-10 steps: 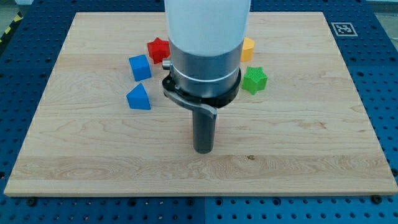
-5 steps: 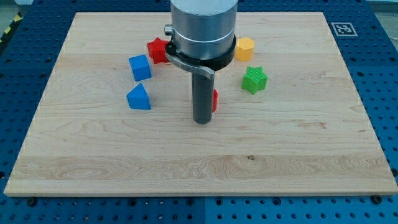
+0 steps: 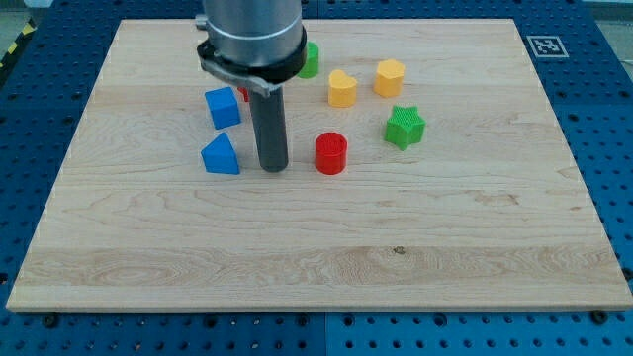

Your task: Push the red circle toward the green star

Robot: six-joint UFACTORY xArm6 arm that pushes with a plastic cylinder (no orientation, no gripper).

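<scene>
Our tip [image 3: 273, 167] sat btwn the blue triangle [image 3: 221, 155] and red circle [image 3: 331, 153], touching neither; the gripper showed. Circle lay left of, below the green star [image 3: 405, 127].

A robotics lab bench is indicated. A wooden board [image 3: 465, 227] is laid on a blue perforated mounting plate [image 3: 603, 109]. A printed fiducial marker [image 3: 545, 45] is fixed at the board's top right corner.

My tip [image 3: 273, 167], now left of red circle [image 3: 331, 154]
</scene>
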